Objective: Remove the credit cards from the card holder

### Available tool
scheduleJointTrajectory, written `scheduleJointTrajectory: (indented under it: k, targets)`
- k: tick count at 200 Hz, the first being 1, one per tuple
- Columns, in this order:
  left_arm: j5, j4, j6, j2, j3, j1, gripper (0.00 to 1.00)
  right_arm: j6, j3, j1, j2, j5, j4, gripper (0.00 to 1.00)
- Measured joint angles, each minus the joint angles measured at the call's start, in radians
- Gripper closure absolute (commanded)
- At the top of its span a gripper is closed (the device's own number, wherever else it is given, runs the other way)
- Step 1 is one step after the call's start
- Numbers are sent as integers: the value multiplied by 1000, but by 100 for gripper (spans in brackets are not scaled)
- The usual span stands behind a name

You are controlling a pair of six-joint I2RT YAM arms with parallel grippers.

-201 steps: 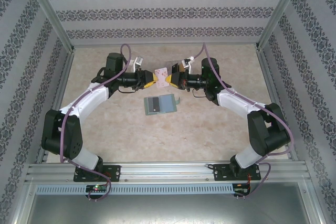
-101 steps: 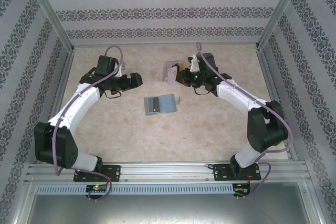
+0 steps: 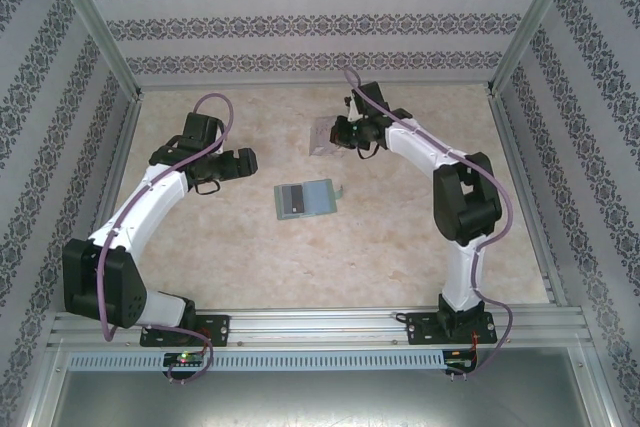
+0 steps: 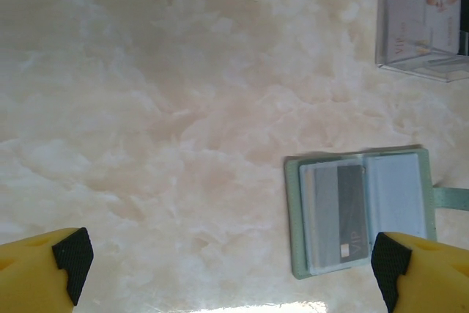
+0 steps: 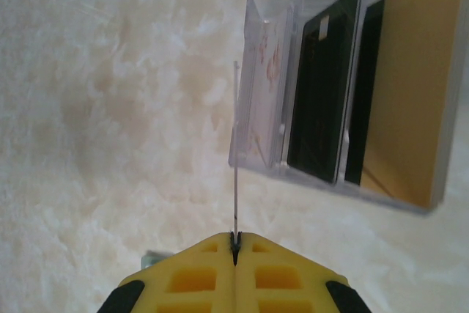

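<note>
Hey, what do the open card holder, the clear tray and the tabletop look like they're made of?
Card holder: soft grey-green fabric or faux leather, matte, with glossy see-through plastic sleeves inside. Clear tray: rigid transparent plastic, its walls catching glare. Tabletop: cream marbled pattern, smooth; stone or printed laminate, hard to tell.

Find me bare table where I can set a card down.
The widest bare patch is the near strip between the wallet and the arm bases. The right side beyond the right arm is also free, as is the stretch near the left gripper. The far centre is crowded: the right gripper holds a card by the tray.
</note>
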Motion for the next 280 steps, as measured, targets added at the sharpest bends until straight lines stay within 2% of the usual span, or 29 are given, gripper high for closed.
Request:
scheduleJointTrajectory:
  k: [63, 155, 186, 201, 217, 253, 280]
  targets:
    - [-69, -5, -1, 7, 0, 23, 1, -14, 185, 0, 129, 0, -78, 100]
    - [-74, -19, -1, 8, 0, 31, 1, -21, 290, -30, 217, -8, -134, 98]
    - [-70, -23, -2, 8, 0, 31, 1, -23, 305, -31, 230, -11, -149, 88]
    - [-69, -24, -2, 9, 0, 31, 1, -25, 311, -31, 233, -17, -158, 74]
    - [-62, -26, -2, 11, 0, 31, 1, -44, 315, -31, 233, -24, -165, 65]
    - [-44, -26, -4, 13, 0, 31, 1, -68, 312, -31, 223, -23, -174, 59]
    - [-24, -26, -16, 13, 0, 31, 1, -74, 247, -30, 140, -22, -172, 53]
